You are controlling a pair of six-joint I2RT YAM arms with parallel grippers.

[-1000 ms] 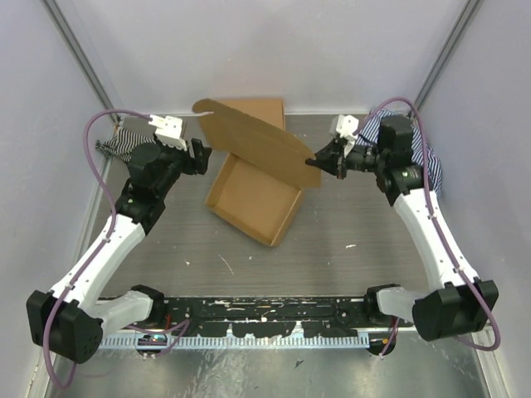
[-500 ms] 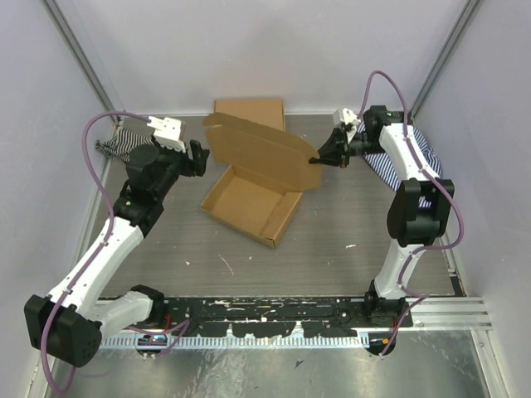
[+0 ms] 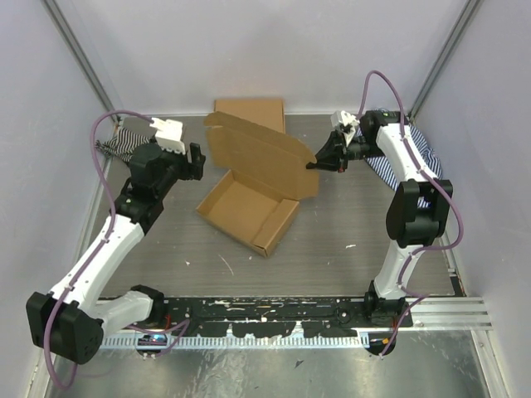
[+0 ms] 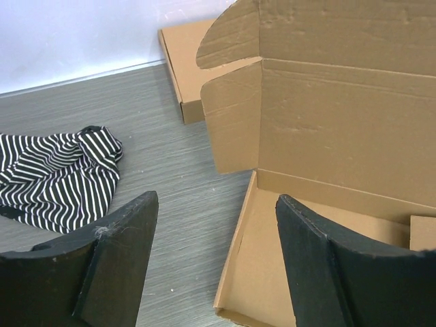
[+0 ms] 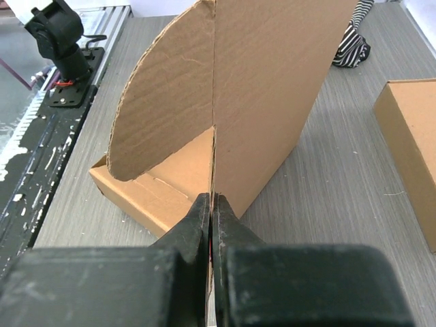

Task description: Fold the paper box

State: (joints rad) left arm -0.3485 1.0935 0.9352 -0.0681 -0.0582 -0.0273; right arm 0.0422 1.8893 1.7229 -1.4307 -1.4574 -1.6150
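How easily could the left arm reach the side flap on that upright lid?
Probably yes, easily: the left pincer stands open, facing the side flap of the paper box, nothing between them. The right pincer grips the lid at its opposite edge, clear of that path.

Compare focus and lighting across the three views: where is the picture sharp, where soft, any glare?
Top external: even soft light, no glare, the paper box sharp. Left wrist: cardboard ribbing crisp, the open left tool dark and slightly soft. Right wrist: the right tool, shut on the box's lid, dark and soft near the lens.
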